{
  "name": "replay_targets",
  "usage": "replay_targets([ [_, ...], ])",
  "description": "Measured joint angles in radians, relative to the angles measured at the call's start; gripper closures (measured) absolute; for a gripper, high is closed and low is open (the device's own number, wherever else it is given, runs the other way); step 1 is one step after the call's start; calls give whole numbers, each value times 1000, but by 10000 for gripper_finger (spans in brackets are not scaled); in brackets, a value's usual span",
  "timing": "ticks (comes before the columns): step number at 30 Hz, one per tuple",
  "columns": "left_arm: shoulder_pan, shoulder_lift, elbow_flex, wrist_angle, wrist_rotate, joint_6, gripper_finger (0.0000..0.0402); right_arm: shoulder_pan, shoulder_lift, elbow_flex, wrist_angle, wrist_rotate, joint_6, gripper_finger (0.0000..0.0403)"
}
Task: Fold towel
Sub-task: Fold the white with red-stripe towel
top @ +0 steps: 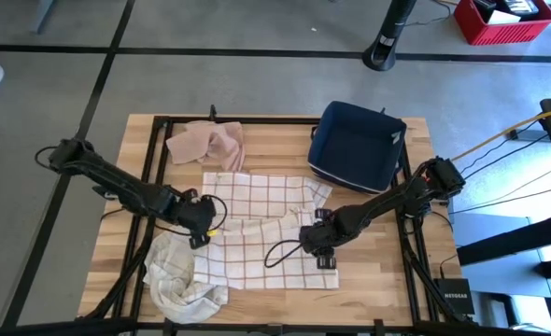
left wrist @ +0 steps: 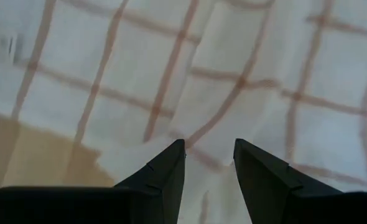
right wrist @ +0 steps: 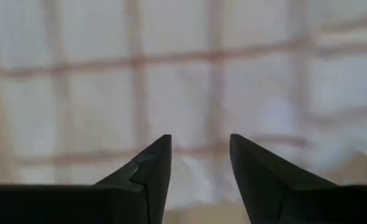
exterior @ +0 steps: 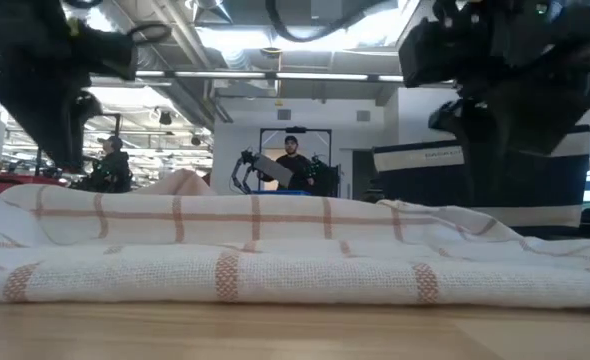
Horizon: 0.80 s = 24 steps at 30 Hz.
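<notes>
High view, looking straight down: checked towel (top: 257,229) spread over the middle of the wooden tabletop (top: 369,271), rumpled along a crease running across its centre. Left gripper (top: 204,224) above the towel's left edge, right gripper (top: 318,239) above the towel's right part, near the right-hand end of that crease. Both arms stretched in low from the tabletop's left and right sides.

Left wrist view: fingers (left wrist: 165,171) slightly spread with the checked cloth below the tips, so not pinching the towel by the look of it. Right wrist view: same deal, fingers (right wrist: 152,163) a little apart with cloth below them, apparently not pinching either.

Also on the tabletop: dark blue bin (top: 358,147) at the far right corner, pinkish cloth (top: 208,143) crumpled near the far edge, plain white cloth (top: 177,275) heaped at the near left corner.

Low view: towel lying as a long ridge across the wood, person (exterior: 293,160) standing far back in the room.
</notes>
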Motion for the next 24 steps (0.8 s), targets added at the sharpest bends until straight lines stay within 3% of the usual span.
replay_targets([
  [5,47,-67,0,-85,62,-11,271,-16,-89,2,-31,189,-82,238],
  [11,87,-214,0,-98,-49,14,271,-101,-151,-86,102,217,-104,238],
  [14,82,-257,-11,-85,-74,14,271,-86,-145,-134,164,165,-107,238],
  [16,83,-277,-39,-65,-77,13,271,-58,-143,-169,179,184,-101,238],
  [22,87,-284,-142,45,-95,-1,271,8,-142,-228,135,545,-39,238],
  [24,92,-284,-186,166,-96,-1,271,-23,-142,-244,144,575,-37,238],
])
